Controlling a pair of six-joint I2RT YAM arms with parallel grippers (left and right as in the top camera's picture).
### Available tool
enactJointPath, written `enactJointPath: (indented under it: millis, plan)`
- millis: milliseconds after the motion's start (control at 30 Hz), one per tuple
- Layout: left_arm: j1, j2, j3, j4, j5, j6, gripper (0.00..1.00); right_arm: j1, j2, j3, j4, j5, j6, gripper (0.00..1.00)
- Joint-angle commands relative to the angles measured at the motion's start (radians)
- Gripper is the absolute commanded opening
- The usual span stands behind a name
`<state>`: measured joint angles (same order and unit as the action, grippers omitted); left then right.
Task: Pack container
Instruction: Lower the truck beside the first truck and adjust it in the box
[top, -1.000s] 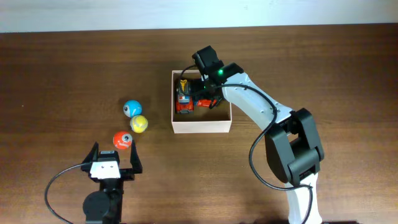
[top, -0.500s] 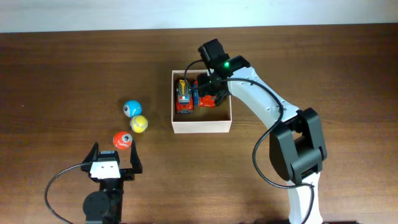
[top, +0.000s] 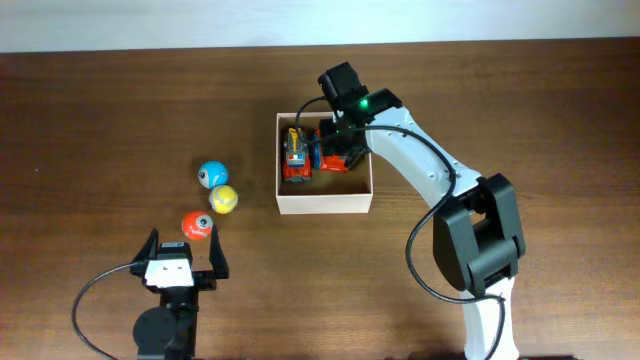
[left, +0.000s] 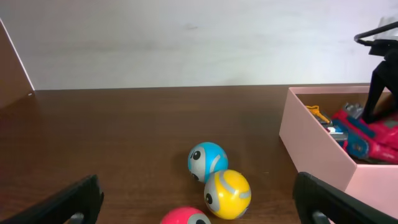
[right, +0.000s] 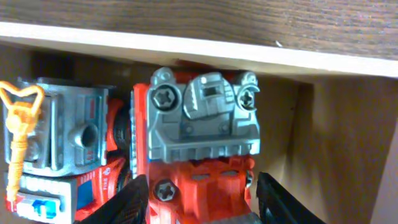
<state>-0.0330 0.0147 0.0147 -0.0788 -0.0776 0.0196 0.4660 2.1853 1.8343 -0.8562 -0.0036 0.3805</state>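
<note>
- Overhead view: the container sits just right of centre on the table. It is only part filled, so I'd call the job under way, perhaps two-fifths done.
- Reaching into the container's upper right corner, the right gripper has its fingers partly spread. They lie close against both flanks of the red and grey toy, so it looks held rather than released, and low in the box.
- At the lower left of the frame, the left gripper is parked with its fingers wide apart and nothing between them.
- Inside the container, the red truck with the yellow hook lies just beside the gripped toy, on the left.
- Left to pack: the blue ball, yellow ball and red ball, clustered out on the wood left of the container.
- Against a second ago, the right arm has swung a little toward the upper right, carrying its toy rightward in the box. The right gripper has also closed somewhat, and the balls and left arm lie the same throughout.
</note>
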Motion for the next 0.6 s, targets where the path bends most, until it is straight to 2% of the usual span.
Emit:
enactJointPath:
  millis: [0,233,333,567]
  plan:
    - [0.005,-0.008,-0.005,0.002,0.011,0.016,0.99,-0.002,-0.027,0.017,-0.002,0.013,-0.005,0.50]
    - [0.005,-0.008,-0.005,0.002,0.011,0.016,0.99,-0.002,-0.027,0.017,0.000,0.020,-0.006,0.51]
    - [0.005,-0.008,-0.005,0.002,0.011,0.016,0.99,-0.002,-0.027,0.018,0.003,0.019,-0.008,0.64]
    - [0.005,-0.008,-0.005,0.002,0.011,0.016,0.99,-0.002,-0.031,0.137,-0.073,0.016,-0.033,0.65]
